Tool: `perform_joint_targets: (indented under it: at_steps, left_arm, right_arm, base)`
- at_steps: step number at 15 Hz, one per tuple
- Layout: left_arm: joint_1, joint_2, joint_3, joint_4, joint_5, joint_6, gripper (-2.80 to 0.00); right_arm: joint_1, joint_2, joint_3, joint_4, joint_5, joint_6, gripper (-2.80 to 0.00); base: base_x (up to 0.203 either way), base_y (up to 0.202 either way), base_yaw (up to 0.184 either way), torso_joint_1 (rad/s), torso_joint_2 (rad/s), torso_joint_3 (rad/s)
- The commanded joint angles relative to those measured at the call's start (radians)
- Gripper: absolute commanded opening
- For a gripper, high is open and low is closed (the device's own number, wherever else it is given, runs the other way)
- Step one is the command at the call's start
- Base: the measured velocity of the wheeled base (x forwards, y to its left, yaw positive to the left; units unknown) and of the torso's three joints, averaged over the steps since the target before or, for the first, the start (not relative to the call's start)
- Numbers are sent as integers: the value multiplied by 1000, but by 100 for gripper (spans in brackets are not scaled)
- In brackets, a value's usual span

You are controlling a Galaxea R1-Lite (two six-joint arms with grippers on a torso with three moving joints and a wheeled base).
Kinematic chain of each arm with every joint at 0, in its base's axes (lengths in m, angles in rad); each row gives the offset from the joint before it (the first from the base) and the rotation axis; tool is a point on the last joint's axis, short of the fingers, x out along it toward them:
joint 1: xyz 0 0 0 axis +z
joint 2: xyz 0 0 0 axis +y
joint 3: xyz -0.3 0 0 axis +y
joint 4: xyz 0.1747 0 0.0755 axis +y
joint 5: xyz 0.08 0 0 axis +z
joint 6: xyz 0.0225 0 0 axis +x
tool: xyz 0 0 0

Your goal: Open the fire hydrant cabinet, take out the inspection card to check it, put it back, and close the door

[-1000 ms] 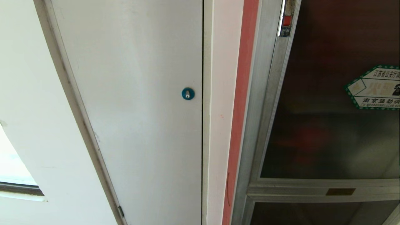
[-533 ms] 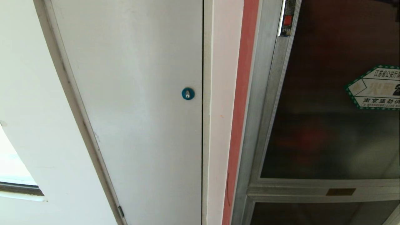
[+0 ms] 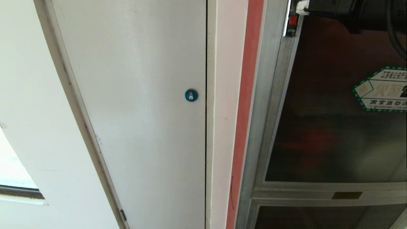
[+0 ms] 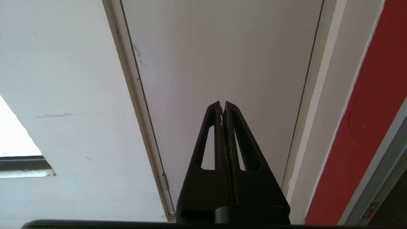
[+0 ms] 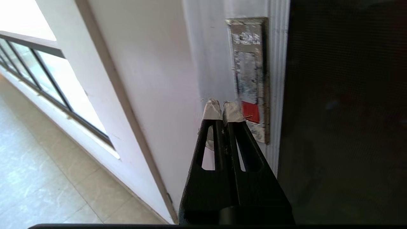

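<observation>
The fire hydrant cabinet (image 3: 264,95) fills the right side of the head view, and its dark glass door (image 3: 334,127) is closed. A green-bordered hexagonal sticker (image 3: 381,89) is on the glass. The red-marked latch (image 3: 292,20) sits on the door's left frame near the top. My right gripper (image 3: 302,6) reaches in from the top right, shut and empty. In the right wrist view its white-taped tips (image 5: 222,108) are just beside the latch's red mark (image 5: 251,112); whether they touch it I cannot tell. The inspection card is hidden. My left gripper (image 4: 222,103) is shut and parked.
A grey-white panel door (image 3: 143,111) with a blue round lock (image 3: 191,95) stands left of the cabinet, with a red strip (image 3: 244,111) between them. A smaller lower glass door (image 3: 318,218) sits beneath. A window (image 5: 38,70) and tiled floor (image 5: 47,190) lie further left.
My right arm has risen into the head view at the top right, bringing its taped tips up beside the latch. The left arm and the door have not moved.
</observation>
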Motion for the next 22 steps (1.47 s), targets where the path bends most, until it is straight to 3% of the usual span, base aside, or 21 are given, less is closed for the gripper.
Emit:
perform_joint_targets:
  at_steps: [1,9,22]
  left_arm:
    - [0,1,29,-1,0,0,-280]
    - [0,1,29,-1,0,0,-280]
    - [0,1,29,-1,0,0,-280]
  right_arm:
    - [-4,36,-8,0,0,1,-280]
    - [-45,74,-13,-19,-35,4,-280]
    - [-16,-4,32,30,-36,4,-280]
  base:
    - [0,0,0,0,0,0]
    - [0,0,0,0,0,0]
    - [0,0,0,0,0,0]
